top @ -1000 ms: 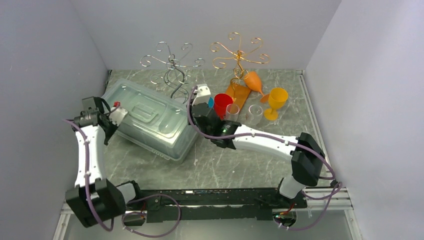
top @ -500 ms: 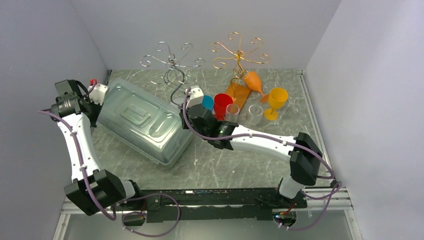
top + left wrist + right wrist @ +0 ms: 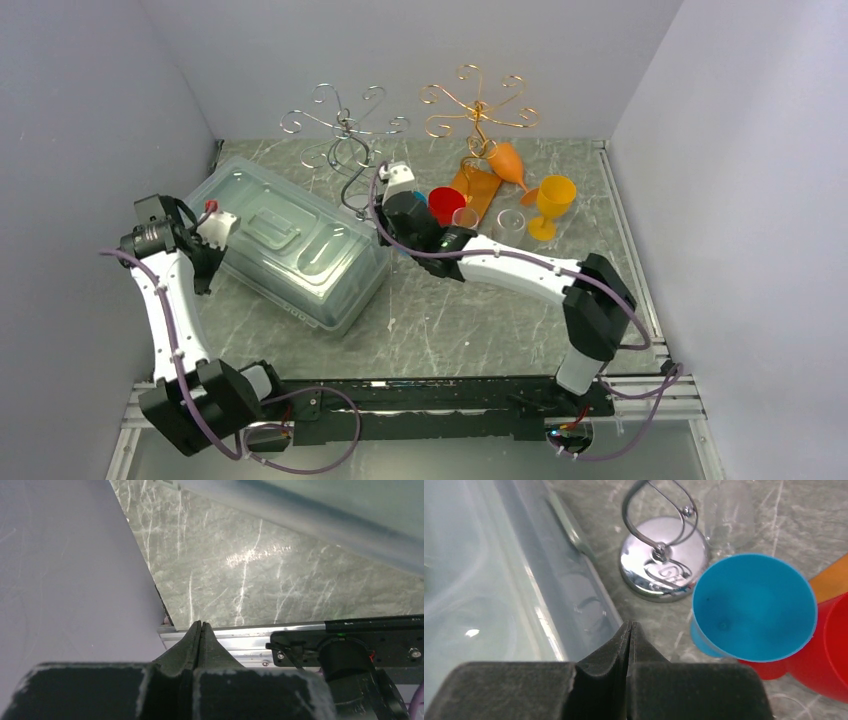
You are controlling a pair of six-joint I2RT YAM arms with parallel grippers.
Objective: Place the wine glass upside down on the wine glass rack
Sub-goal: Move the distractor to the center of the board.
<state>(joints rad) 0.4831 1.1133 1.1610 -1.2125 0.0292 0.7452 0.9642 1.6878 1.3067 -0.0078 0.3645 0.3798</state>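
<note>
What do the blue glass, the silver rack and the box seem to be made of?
Blue glass: probably plastic; opaque, even colour, dull sheen.
Silver rack: metal, apparently chromed; its base mirrors the light.
Box: cloudy translucent plastic, with soft glare.

no text, label, brand or number can be read in any view. the only mark-like shape is a curled figure on the chrome base of the silver wine glass rack (image 3: 644,567), in the right wrist view, and it is too warped to read as letters.
</note>
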